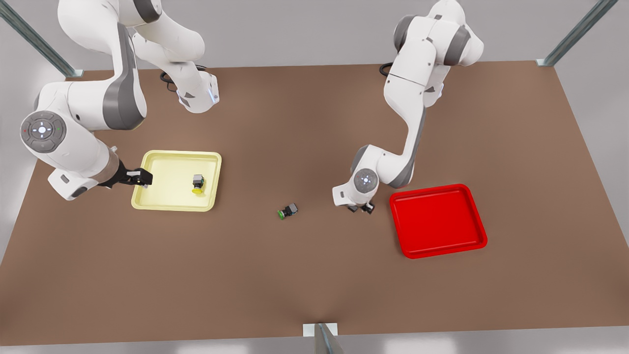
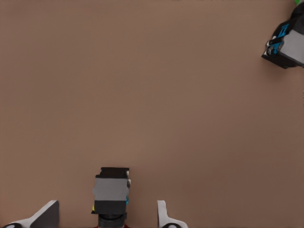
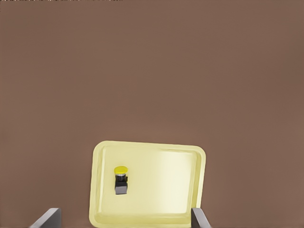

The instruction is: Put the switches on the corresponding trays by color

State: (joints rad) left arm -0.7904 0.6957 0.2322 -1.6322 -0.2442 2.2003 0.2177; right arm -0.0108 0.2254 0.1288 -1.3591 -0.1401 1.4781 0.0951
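I see the left claw (image 1: 361, 208) spread around the red switch (image 2: 111, 195) on the surface (image 1: 295, 275), right claw (image 1: 139, 177) spread over the yellow tray (image 1: 167, 200) holding the yellow switch (image 1: 198, 183).

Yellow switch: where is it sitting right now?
The yellow switch lies inside the pale yellow tray, toward that tray's side on the front view's right; the right gripper hangs open over the opposite rim.
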